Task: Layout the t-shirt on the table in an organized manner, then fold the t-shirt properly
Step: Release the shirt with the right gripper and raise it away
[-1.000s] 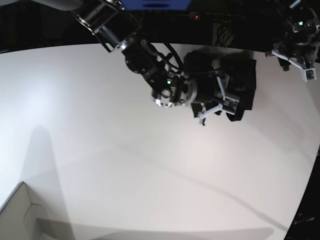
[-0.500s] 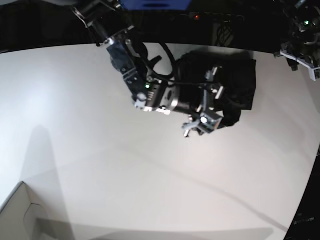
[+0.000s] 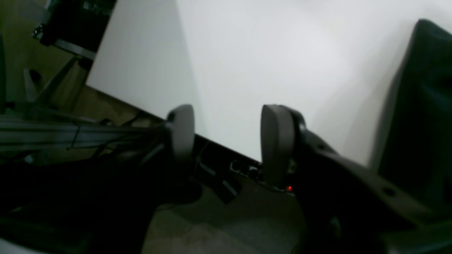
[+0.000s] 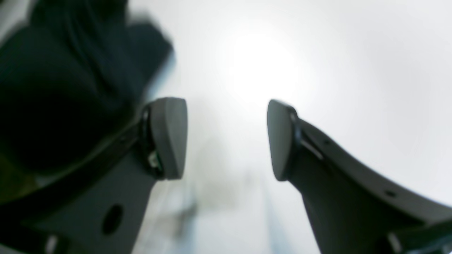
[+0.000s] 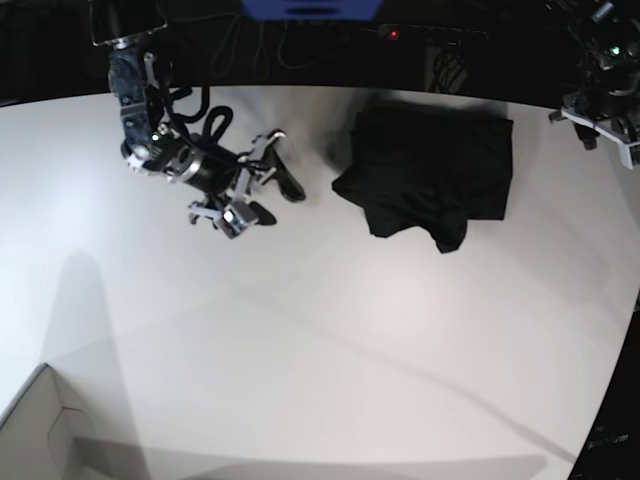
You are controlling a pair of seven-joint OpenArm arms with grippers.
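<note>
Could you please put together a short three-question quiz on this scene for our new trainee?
1. True or false: the right pincer is gripping the t-shirt.
2. Which fits the t-shirt best? A) spread flat with sleeves out, B) a bunched, partly folded heap near the far edge of the table, C) hanging off the table.
3. In the base view, on which side of the t-shirt is the left pincer?

Key:
1. False: its jaws are open over bare table, apart from the cloth.
2. B.
3. On the view's right, at the table's edge, clear of the cloth.
</note>
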